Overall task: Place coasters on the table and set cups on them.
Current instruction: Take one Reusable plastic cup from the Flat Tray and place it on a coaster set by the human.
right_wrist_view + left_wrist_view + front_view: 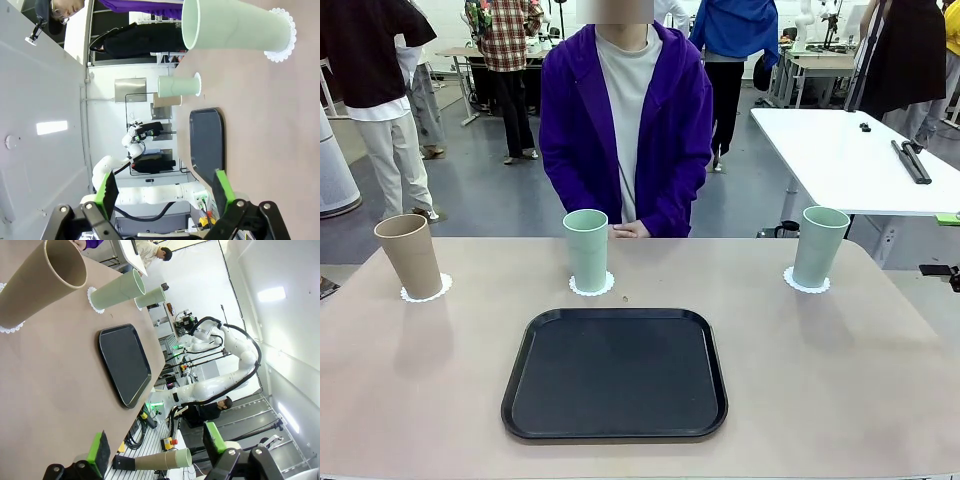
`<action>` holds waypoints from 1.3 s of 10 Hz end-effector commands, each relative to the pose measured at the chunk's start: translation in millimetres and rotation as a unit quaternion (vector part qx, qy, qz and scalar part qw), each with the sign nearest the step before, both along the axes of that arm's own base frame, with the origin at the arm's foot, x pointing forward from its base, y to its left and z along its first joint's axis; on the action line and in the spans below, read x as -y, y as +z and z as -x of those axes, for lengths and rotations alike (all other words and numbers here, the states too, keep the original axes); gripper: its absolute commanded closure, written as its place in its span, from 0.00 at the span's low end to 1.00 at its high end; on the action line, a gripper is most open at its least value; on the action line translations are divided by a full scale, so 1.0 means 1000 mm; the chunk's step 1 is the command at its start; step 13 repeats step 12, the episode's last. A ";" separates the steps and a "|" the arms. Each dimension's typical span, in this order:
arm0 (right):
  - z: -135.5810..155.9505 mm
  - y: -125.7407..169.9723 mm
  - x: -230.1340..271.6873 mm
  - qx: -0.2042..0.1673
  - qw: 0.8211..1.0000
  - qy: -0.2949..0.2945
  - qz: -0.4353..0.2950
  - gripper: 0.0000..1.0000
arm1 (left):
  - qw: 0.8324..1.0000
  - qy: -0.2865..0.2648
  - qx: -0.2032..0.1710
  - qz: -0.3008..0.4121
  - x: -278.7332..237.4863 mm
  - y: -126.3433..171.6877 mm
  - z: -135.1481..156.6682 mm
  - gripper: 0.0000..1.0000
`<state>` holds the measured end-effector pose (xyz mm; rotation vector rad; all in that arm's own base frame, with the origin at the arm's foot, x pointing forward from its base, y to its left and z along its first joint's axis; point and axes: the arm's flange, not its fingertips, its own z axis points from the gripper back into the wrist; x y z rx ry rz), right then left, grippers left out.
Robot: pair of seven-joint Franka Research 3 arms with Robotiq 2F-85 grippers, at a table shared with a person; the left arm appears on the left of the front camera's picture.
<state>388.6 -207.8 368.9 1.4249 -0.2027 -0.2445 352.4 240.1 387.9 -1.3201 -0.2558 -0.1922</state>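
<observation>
Black tray is lying nearest the front cam, flat on the beige table, roughly centred, nothing in it. Behind it three cups are standing in a row toward the far edge, each on its own white lacy coaster. Tan cup is sitting far left on a coaster and leaning a bit left in the picture. Middle mint cup is standing upright on its coaster, just behind the tray's far edge but apart from it. Right mint cup is standing upright on its coaster, well apart from the other two.

A person in a purple hoodie is standing at the far side, right behind the middle cup, hands resting together at the table edge.

Left gripper is hanging wide open w/ nothing between its green pads – well back from the tan cup. Right gripper is likewise gaping wide, holding nothing, w/ the right mint cup ahead of it and apart from it.
</observation>
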 end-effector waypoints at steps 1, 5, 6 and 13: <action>0.000 -0.001 -0.001 0.000 1.000 -0.002 -0.001 0.00 | 1.000 0.001 0.003 0.002 0.000 0.002 0.001 0.00; 0.000 -0.001 -0.001 0.000 1.000 -0.002 -0.001 0.00 | 1.000 0.001 0.003 0.002 0.000 0.002 0.001 0.00; 0.000 -0.001 -0.001 0.000 1.000 -0.002 -0.001 0.00 | 1.000 0.001 0.003 0.002 0.000 0.002 0.001 0.00; 0.000 -0.001 -0.001 0.000 1.000 -0.002 -0.001 0.00 | 1.000 0.001 0.003 0.002 0.000 0.002 0.001 0.00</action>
